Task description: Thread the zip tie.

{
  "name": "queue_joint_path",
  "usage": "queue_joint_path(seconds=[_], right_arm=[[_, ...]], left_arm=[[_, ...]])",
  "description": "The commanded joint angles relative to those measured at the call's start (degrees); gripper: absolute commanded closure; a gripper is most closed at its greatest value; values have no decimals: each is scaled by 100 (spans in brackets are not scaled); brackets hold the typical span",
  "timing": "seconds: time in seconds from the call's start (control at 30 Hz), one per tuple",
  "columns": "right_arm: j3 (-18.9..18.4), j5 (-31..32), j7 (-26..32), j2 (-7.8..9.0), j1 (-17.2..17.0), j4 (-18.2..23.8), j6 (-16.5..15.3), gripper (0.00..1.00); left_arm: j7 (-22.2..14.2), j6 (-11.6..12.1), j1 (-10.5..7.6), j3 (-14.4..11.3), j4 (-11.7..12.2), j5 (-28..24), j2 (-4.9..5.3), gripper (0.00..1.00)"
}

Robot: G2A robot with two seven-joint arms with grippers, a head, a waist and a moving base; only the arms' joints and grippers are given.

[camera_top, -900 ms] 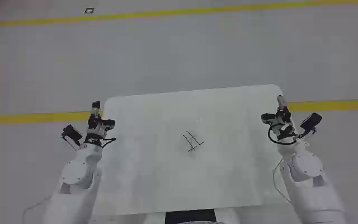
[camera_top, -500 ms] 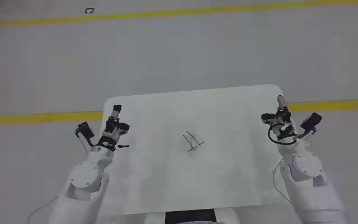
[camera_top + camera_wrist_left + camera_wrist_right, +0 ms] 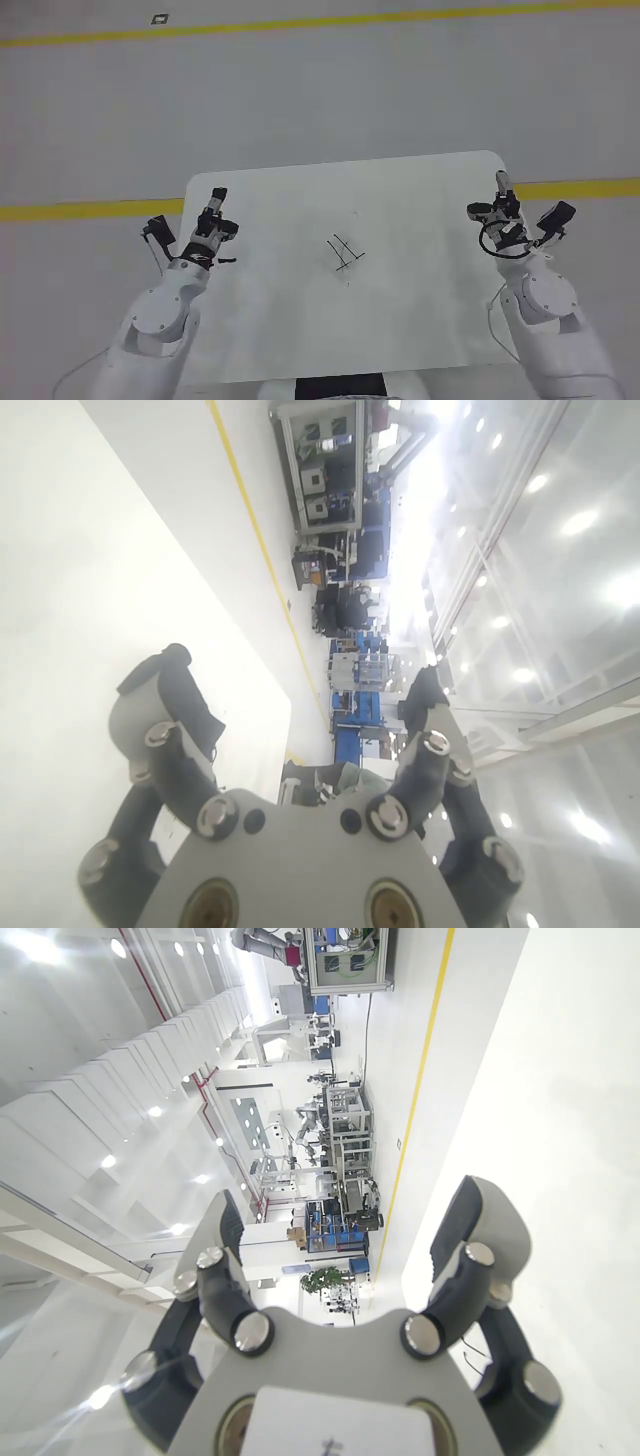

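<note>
The thin black plastic zip ties [image 3: 344, 252] lie flat near the middle of the white table with rounded corners [image 3: 420, 310], crossing one another in a small bundle; how many there are I cannot tell for sure. The left gripper [image 3: 216, 197] hovers above the table's left edge, its fingers [image 3: 187, 700] spread apart and holding nothing; the right gripper [image 3: 500, 182] is at the table's right edge, its fingers [image 3: 452, 1228] also apart and empty; both are well apart from the ties.

The task seems not yet begun, so the risks are all ahead. The ties are very thin and lie flat on a smooth top; the fingers may close on the surface and miss, or push a strip away; because the ties cross, lifting one may drag another along. Later the tail must meet the small head slot; a grasp far from the tip would leave it bending, and a slight misalignment between the arms would make it slide past.
</note>
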State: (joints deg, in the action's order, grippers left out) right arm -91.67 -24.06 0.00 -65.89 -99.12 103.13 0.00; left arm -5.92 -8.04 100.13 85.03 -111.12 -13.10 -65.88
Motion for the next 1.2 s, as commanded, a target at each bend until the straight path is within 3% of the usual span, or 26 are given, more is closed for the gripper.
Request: queue_joint_path(seconds=[0.0,0.13,0.53,0.73,0.87,0.97,1.17], right_arm=[[0,0,0,0,0,0,0,0],[0,0,0,0,0,0,0,0],[0,0,0,0,0,0,0,0],[0,0,0,0,0,0,0,0],[0,0,0,0,0,0,0,0],[0,0,0,0,0,0,0,0],[0,0,0,0,0,0,0,0]], left_arm=[[-112,-226,-112,-168,-24,17,-9,0],[-381,-739,-272,-398,-24,250,-2,0],[-437,-736,-316,-443,-97,321,0,0],[-790,-1144,-791,-948,-193,580,-20,0],[-1151,-1144,-1008,-1396,50,801,-28,0],[-1306,-1144,-1068,-1594,273,834,-27,0],[-1280,-1144,-1086,-1605,285,924,-22,0]])
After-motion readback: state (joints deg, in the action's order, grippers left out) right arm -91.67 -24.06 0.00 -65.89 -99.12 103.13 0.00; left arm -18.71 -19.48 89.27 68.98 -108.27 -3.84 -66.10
